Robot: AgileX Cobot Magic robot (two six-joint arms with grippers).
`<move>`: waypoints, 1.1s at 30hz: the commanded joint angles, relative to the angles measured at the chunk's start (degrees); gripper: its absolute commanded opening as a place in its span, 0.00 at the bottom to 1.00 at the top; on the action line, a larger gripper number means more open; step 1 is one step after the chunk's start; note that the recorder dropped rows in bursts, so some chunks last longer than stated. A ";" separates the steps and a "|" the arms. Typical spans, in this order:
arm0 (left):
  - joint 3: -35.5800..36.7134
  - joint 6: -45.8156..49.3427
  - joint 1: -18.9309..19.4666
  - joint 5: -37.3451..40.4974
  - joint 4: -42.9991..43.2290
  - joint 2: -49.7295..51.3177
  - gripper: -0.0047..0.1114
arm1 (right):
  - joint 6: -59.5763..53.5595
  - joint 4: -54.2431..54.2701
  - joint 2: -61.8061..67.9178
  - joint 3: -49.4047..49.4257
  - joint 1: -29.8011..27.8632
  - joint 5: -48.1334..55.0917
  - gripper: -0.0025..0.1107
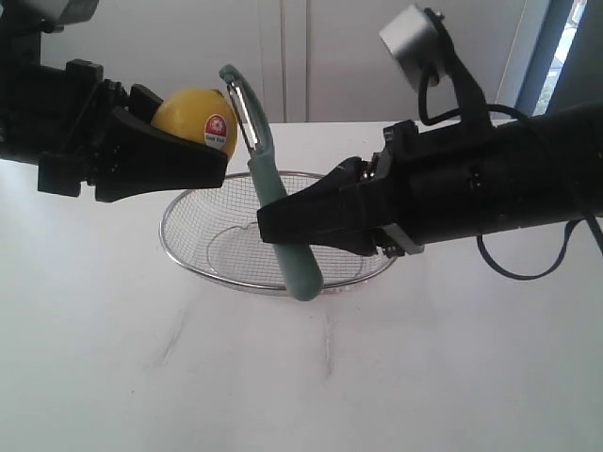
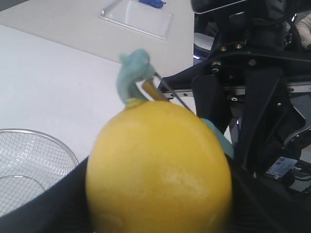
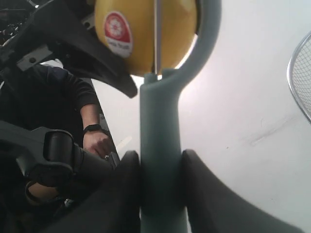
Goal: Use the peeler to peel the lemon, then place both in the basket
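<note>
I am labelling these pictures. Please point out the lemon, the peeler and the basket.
lemon (image 1: 184, 108), exterior view, bare yellow skin.
peeler (image 1: 267, 179), exterior view, upper handle.
basket (image 1: 203, 221), exterior view, left mesh wall.

We are watching the exterior view from just above the tabletop (image 1: 141, 377), facing across it toward a pale wall (image 1: 330, 56), near enough that the basket (image 1: 188, 247) is spanning the middle of the frame. From the left wrist we are looking along the left claw (image 2: 155, 213), very close, with the lemon (image 2: 160, 170) filling the foreground and the right arm (image 2: 252, 97) standing beyond. From the right wrist we are looking along the right claw (image 3: 160, 194), up the peeler (image 3: 158, 145). All three views are sharing the lemon, the peeler's head and part of the basket's rim.
</note>
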 commanded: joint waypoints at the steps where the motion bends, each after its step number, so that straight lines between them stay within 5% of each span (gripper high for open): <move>1: 0.16 -0.01 -0.23 0.99 -2.07 -0.80 0.04 | -1.55 0.80 -1.16 0.12 0.06 0.09 0.02; 14: 0.16 -0.01 -0.23 0.99 -2.07 -0.80 0.04 | 3.63 -3.39 -0.21 0.16 0.06 -4.22 0.02; 33: 0.16 -0.01 -0.23 1.09 -2.07 -0.80 0.04 | 2.96 0.84 4.86 0.16 0.06 2.84 0.02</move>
